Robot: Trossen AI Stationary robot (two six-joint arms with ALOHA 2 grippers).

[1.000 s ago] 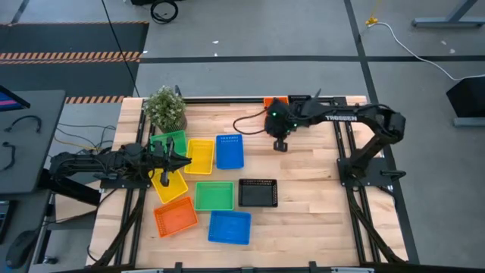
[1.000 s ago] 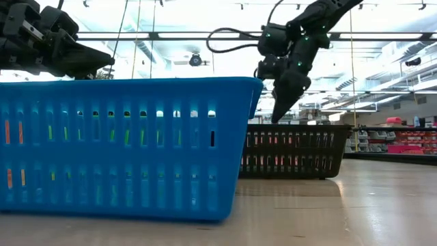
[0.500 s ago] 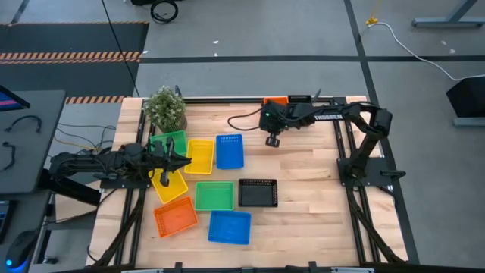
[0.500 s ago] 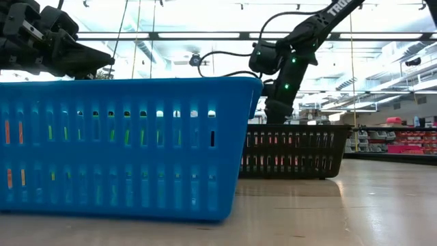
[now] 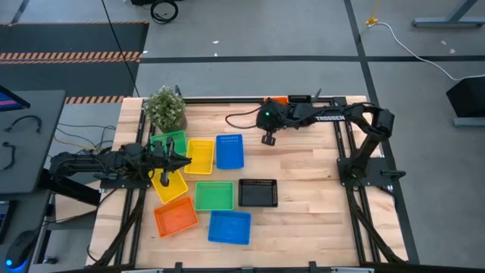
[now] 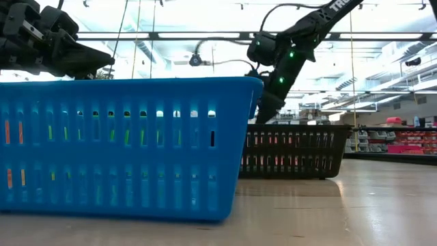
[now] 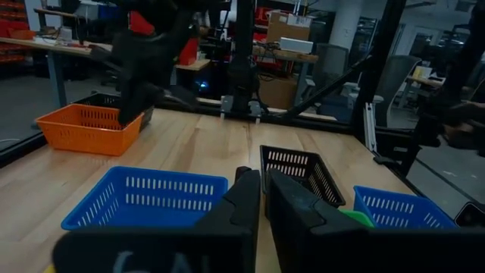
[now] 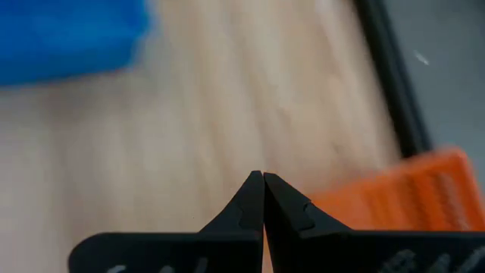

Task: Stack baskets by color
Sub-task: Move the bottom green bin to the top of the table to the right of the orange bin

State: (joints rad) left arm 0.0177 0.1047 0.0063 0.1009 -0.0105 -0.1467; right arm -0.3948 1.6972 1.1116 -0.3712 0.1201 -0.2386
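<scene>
Several baskets lie on the table's left half: green, yellow, blue, a tilted yellow one, green, black, orange and blue. Another orange basket sits at the far edge, partly under my right arm. My right gripper is shut and empty, slanting down over bare wood between that orange basket and the far blue one. At the left edge, my left gripper is shut, level above the yellow and green baskets.
A small potted plant stands at the far left corner. A dark frame rail runs along the far edge behind the orange basket. Bare wood spreads over the table's right half.
My right gripper has moved toward the table's left edge and a little lower, tipping as it went and staying shut. The baskets have kept their places.
</scene>
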